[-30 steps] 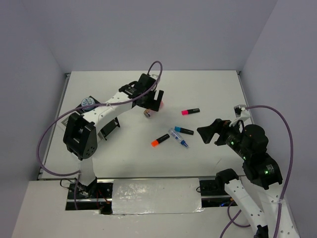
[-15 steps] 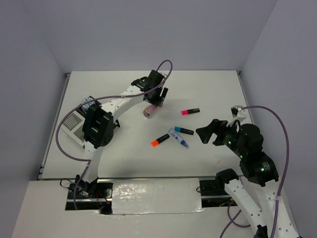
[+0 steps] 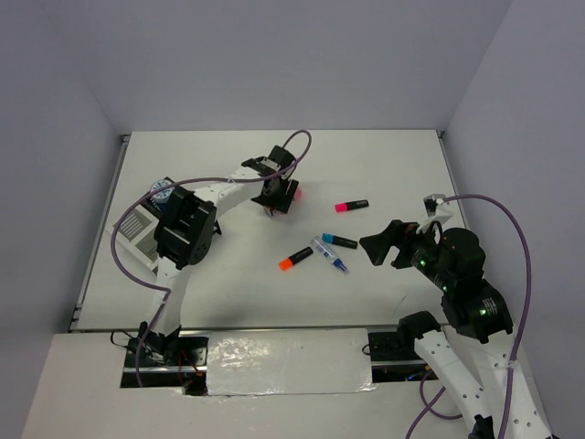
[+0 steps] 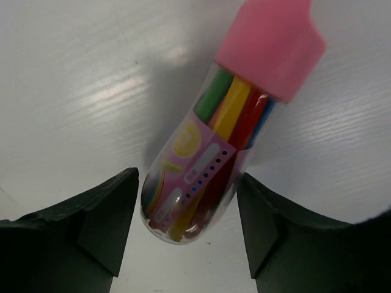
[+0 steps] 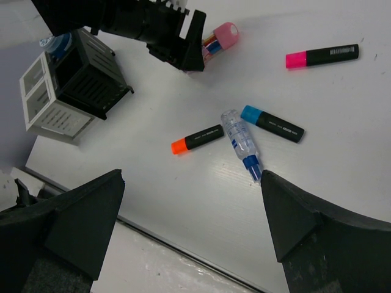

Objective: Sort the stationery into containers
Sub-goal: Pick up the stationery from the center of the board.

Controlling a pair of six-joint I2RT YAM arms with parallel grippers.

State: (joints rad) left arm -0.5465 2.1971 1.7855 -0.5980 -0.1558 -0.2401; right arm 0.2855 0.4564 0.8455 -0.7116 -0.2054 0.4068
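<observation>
Against half a second ago: left gripper (image 3: 279,194) lower and nearer, now astride the tube (image 4: 201,165) instead of standing off just beyond it. Tube in much the same spot, around the middle of the table (image 3: 393,165) and a little toward the far edge, lying flat with its pink cap toward the right edge. Right gripper (image 3: 380,241) and all the markers unmoved.

Left gripper's fingers (image 4: 85,232) one on each side of the tube's clear body, right up against it; impossible to tell whether pressing or merely alongside. Right gripper spread wide, holding nothing, hanging above the table toward the right edge.

By count:
- One tube, packed with coloured pens.
- Three short black markers, lying near one another between the middle and the right edge: pink-capped marker (image 3: 352,206), blue-capped marker (image 3: 338,241), orange-capped marker (image 3: 295,258).
- One small clear bottle (image 5: 239,139) with a blue tip, just beside the blue-capped marker.
- One organizer near the left edge, made of a black box (image 5: 98,85) and a white-grey box (image 5: 49,107) joined together.
- One blue-white roll (image 3: 163,190) at the organizer's far end.

From above, black box mostly hidden under the left arm. Roll partly covered too, its compartment not discernible. In the left wrist view, tube's cap cut off at the top edge. Print on the markers too small to read.
</observation>
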